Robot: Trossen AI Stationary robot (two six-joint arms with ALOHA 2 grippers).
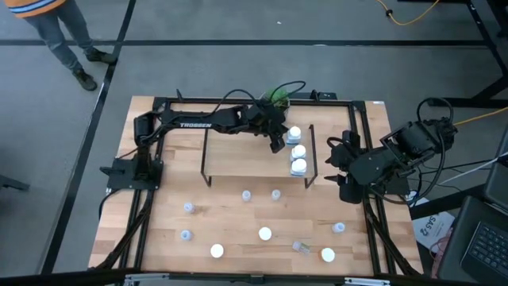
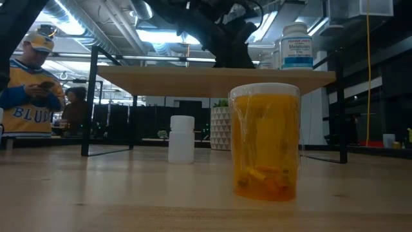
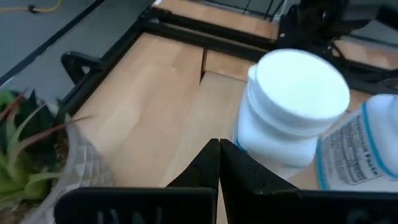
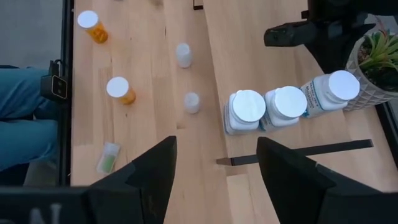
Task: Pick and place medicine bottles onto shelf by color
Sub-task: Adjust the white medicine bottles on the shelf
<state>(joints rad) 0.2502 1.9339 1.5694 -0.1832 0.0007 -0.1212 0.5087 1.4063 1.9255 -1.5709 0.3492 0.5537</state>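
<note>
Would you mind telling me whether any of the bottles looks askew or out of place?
One does: a small clear bottle lies tipped on its side near the table's front edge, while the rest stand upright. Three white bottles stand in a neat row on the shelf.

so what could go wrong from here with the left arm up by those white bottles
The left tool, shut and empty, sits right beside the row of three white bottles on the shelf; a careless pull-back might clip the nearest one and topple the row. The potted plant crowds the other side. The right tool waits open nearby, so paths could cross.
</note>
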